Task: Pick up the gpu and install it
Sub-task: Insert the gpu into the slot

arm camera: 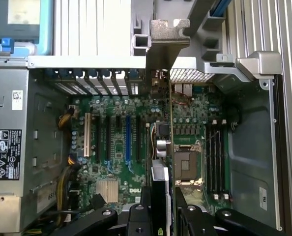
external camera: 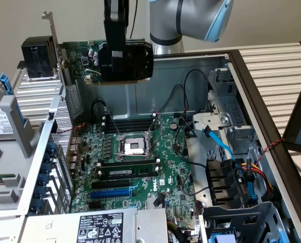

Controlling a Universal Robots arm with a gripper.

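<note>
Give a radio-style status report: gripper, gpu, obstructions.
Gripper shut on gpu. Gpu held upright above motherboard, not seated. Nothing seen between them.

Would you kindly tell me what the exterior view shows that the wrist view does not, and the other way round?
The exterior view gives the arm's grey and blue joint, the fan shroud of the gpu face-on, and blue cables at the exterior view's right. The wrist view gives the white expansion slot and the gpu seen edge-on. Both share the hand shut on the gpu over the motherboard, the CPU socket and the power supply label.
</note>
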